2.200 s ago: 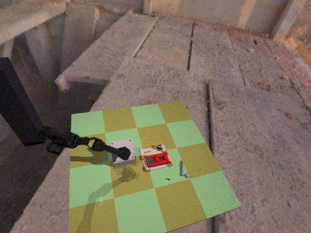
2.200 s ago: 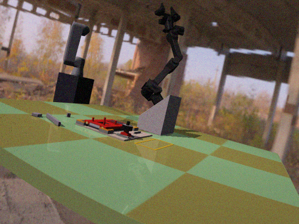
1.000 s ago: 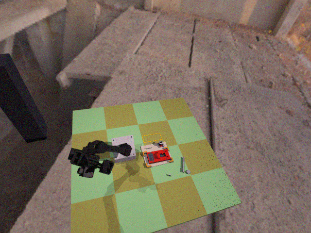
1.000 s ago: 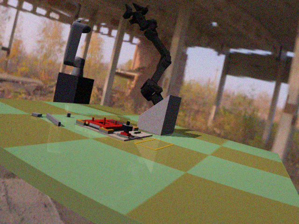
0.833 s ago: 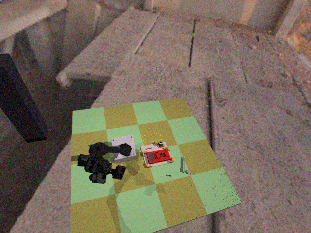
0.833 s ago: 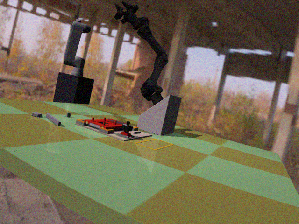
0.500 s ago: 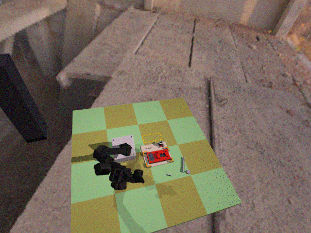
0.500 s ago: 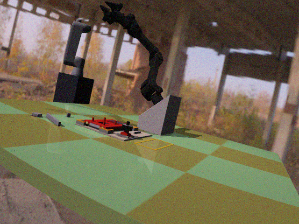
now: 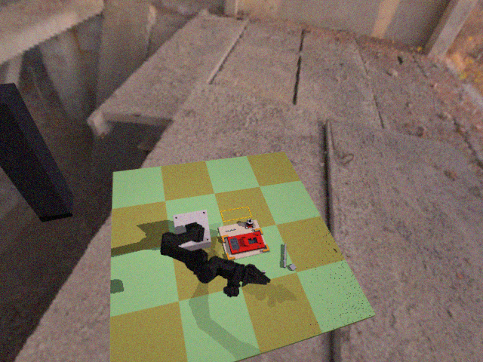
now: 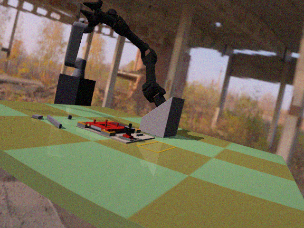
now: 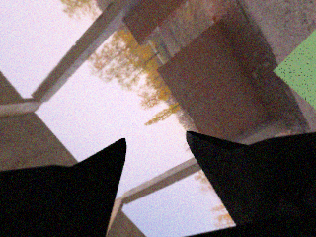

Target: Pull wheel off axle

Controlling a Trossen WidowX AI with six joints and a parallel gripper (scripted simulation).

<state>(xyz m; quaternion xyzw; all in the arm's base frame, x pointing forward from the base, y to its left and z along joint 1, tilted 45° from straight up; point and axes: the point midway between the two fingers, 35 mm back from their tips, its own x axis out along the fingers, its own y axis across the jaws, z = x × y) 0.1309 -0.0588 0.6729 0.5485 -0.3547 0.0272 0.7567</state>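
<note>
Black and held high above the checkered desk (image 10: 98,171), the claw (image 10: 91,7) stands partly open with nothing between its fingers, and the wrist view past them shows only sky, beams and a corner of green. The wheel (image 9: 248,223) sits on its upright axle at the far corner of the board (image 9: 244,242) with the red plate, just beside the yellow-outlined area (image 9: 235,213), which has nothing in it. A grey bar (image 9: 284,255) and a small grey block (image 9: 291,266) lie apart near the board.
</note>
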